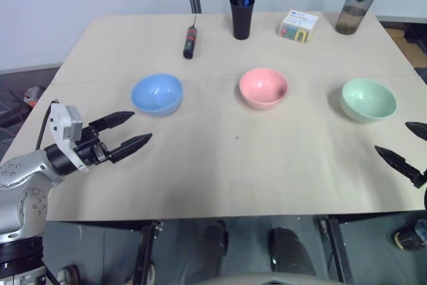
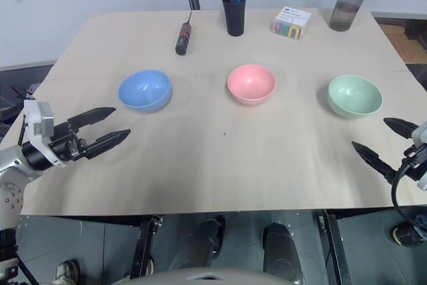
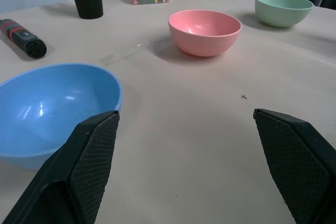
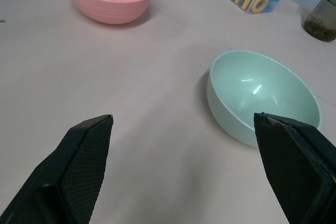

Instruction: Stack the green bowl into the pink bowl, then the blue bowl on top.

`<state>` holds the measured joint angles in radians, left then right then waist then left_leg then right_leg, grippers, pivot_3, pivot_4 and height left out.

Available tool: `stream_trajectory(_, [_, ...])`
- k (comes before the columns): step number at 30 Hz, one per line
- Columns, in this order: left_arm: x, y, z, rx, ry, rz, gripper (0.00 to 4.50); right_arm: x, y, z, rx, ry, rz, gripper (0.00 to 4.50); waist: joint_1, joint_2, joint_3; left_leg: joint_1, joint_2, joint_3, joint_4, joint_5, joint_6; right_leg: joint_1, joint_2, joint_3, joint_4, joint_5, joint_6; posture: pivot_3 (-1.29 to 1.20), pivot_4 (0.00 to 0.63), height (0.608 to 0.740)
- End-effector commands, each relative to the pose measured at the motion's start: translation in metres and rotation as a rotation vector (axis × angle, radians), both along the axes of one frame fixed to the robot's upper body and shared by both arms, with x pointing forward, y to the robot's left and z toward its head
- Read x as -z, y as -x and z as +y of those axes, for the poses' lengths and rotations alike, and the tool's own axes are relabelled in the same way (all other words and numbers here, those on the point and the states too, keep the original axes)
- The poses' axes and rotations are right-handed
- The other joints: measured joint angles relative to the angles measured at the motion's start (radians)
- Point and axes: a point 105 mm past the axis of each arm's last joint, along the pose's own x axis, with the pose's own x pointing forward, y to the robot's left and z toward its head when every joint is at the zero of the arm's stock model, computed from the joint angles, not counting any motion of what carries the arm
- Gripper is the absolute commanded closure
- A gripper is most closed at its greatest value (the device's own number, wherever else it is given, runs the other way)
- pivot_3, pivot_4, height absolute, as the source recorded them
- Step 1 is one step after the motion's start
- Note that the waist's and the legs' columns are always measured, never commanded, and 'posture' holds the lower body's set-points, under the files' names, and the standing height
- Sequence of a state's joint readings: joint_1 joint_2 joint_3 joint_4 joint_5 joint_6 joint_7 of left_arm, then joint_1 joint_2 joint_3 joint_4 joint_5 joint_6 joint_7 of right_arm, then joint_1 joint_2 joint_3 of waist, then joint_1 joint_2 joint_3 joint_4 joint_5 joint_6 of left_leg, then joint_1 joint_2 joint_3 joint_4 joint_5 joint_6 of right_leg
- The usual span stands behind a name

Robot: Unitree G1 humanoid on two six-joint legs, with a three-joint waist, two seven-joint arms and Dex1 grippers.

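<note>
Three separate bowls, unstacked

Legible text: "Sports" on the bottle; print on the small box (image 1: pixel 298 26) at the counter's far edge cannot be read.

Before me, the blue bowl (image 1: pixel 157 94), pink bowl (image 1: pixel 263 87) and green bowl (image 1: pixel 368 99) sit upright, empty and well apart in a row.

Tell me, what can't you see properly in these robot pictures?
- Water bottle: its top is cut off by the upper edge of the right eye view.
- Small box: the print on its lid is too small to read.
- Right gripper: cut off by the left eye view's right edge.
</note>
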<state>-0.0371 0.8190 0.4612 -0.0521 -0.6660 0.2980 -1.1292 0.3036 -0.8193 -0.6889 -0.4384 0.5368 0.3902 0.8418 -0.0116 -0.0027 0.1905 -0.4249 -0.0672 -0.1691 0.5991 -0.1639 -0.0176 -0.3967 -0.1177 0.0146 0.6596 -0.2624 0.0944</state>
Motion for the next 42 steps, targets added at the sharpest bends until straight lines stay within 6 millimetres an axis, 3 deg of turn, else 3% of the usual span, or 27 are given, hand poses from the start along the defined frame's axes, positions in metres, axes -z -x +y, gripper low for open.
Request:
stream_trajectory(1, [-0.007, 0.0, -0.001, 0.004, 0.0, -0.029, 0.15, -0.015, 0.001, 0.005, -0.008, 0.006, -0.063, 0.0, 0.0, 0.0, 0.0, 0.0, 0.0, 0.0, 0.0, 0.0, 0.0, 0.0, 0.0, 0.0, 0.0, 0.0, 0.0, 0.0, 0.15, 0.74])
stream_trajectory(5, [-0.007, -0.003, -0.01, 0.02, 0.012, -0.043, 0.15, -0.009, -0.013, 0.019, -0.012, -0.011, -0.064, 0.0, -0.002, 0.0, 0.0, 0.001, 0.0, 0.001, 0.0, 0.0, 0.0, 0.0, 0.0, 0.001, 0.001, 0.0, 0.0, 0.0, 0.15, 0.74])
stream_trajectory(9, [-0.008, -0.005, -0.03, 0.074, 0.014, -0.061, 0.15, -0.001, -0.033, 0.06, -0.111, 0.052, -0.013, 0.0, -0.005, -0.001, 0.0, 0.003, 0.001, 0.001, 0.0, 0.0, 0.0, 0.001, 0.001, 0.002, 0.002, 0.0, 0.0, 0.0, 0.15, 0.74])
stream_trajectory(13, [-0.006, -0.005, -0.052, 0.115, -0.005, -0.082, 0.15, -0.005, -0.08, 0.112, -0.235, 0.151, -0.097, 0.0, -0.011, -0.002, 0.0, 0.004, 0.001, 0.005, 0.0, 0.0, 0.0, 0.0, 0.001, 0.004, 0.002, 0.001, -0.001, 0.0, 0.15, 0.74])
stream_trajectory(16, [-0.004, -0.002, -0.06, 0.135, -0.015, -0.082, 0.15, -0.002, -0.102, 0.131, -0.265, 0.22, -0.13, 0.0, -0.009, -0.006, -0.001, 0.005, 0.001, 0.006, -0.001, 0.0, 0.0, 0.0, 0.002, 0.004, 0.001, 0.003, -0.003, 0.0, 0.15, 0.74])
stream_trajectory(21, [-0.012, 0.01, -0.065, 0.137, 0.01, -0.105, 0.15, 0.019, -0.149, 0.197, -0.439, 0.318, -0.137, 0.0, -0.03, -0.006, 0.001, 0.004, 0.001, 0.008, -0.002, 0.0, 0.0, -0.001, 0.002, 0.005, -0.001, 0.006, -0.001, 0.0, 0.15, 0.74])
stream_trajectory(27, [-0.017, 0.029, -0.067, 0.138, 0.04, -0.111, 0.15, 0.033, -0.183, 0.23, -0.503, 0.421, -0.171, 0.0, -0.03, -0.007, 0.001, 0.005, 0.001, 0.008, -0.002, 0.0, -0.001, -0.002, 0.004, 0.006, 0.001, 0.007, -0.001, 0.0, 0.15, 0.74])
stream_trajectory(28, [-0.016, 0.031, -0.068, 0.13, 0.039, -0.111, 0.0, 0.033, -0.187, 0.232, -0.503, 0.44, -0.18, 0.41, -0.028, -0.007, 0.001, 0.005, 0.001, 0.008, -0.002, 0.0, -0.001, -0.002, 0.005, 0.006, 0.001, 0.007, -0.001, 0.0, 0.15, 0.74])
stream_trajectory(30, [-0.016, 0.035, -0.067, 0.111, 0.04, -0.111, 0.0, 0.032, -0.191, 0.237, -0.523, 0.451, -0.181, 0.83, -0.029, -0.007, 0.001, 0.005, 0.001, 0.008, -0.002, 0.0, -0.001, -0.002, 0.005, 0.006, 0.001, 0.007, -0.001, 0.0, 0.15, 0.74])
stream_trajectory(35, [-0.013, 0.042, -0.066, 0.078, 0.042, -0.109, 0.0, 0.025, -0.187, 0.243, -0.591, 0.445, -0.188, 2.82, -0.031, -0.007, 0.001, 0.008, 0.003, 0.008, -0.002, 0.0, -0.001, -0.001, 0.008, 0.008, 0.002, 0.008, -0.002, 0.0, 0.15, 0.74])
stream_trajectory(36, [-0.013, 0.043, -0.066, 0.076, 0.044, -0.109, 0.0, 0.024, -0.186, 0.244, -0.602, 0.436, -0.184, 3.04, -0.032, -0.006, 0.001, 0.008, 0.004, 0.008, -0.002, 0.0, -0.001, -0.001, 0.009, 0.008, 0.002, 0.008, -0.003, 0.0, 0.15, 0.74])
stream_trajectory(37, [-0.012, 0.043, -0.067, 0.074, 0.045, -0.108, 0.0, 0.023, -0.183, 0.245, -0.617, 0.427, -0.179, 3.63, -0.031, -0.006, 0.001, 0.008, 0.005, 0.008, -0.002, 0.0, -0.001, -0.001, 0.01, 0.009, 0.002, 0.008, -0.003, 0.0, 0.15, 0.74])
stream_trajectory(39, [-0.011, 0.043, -0.067, 0.071, 0.046, -0.108, 0.0, 0.021, -0.177, 0.245, -0.648, 0.422, -0.164, 4.37, -0.031, -0.006, 0.001, 0.009, 0.007, 0.008, -0.002, 0.0, -0.001, -0.001, 0.012, 0.008, 0.002, 0.009, -0.005, 0.0, 0.15, 0.74])
stream_trajectory(42, [-0.01, 0.042, -0.068, 0.07, 0.047, -0.107, 0.0, 0.024, -0.163, 0.244, -0.706, 0.427, -0.126, 4.45, -0.031, -0.006, 0.001, 0.009, 0.009, 0.008, -0.002, 0.0, -0.001, -0.001, 0.014, 0.008, 0.003, 0.01, -0.006, 0.0, 0.15, 0.74])
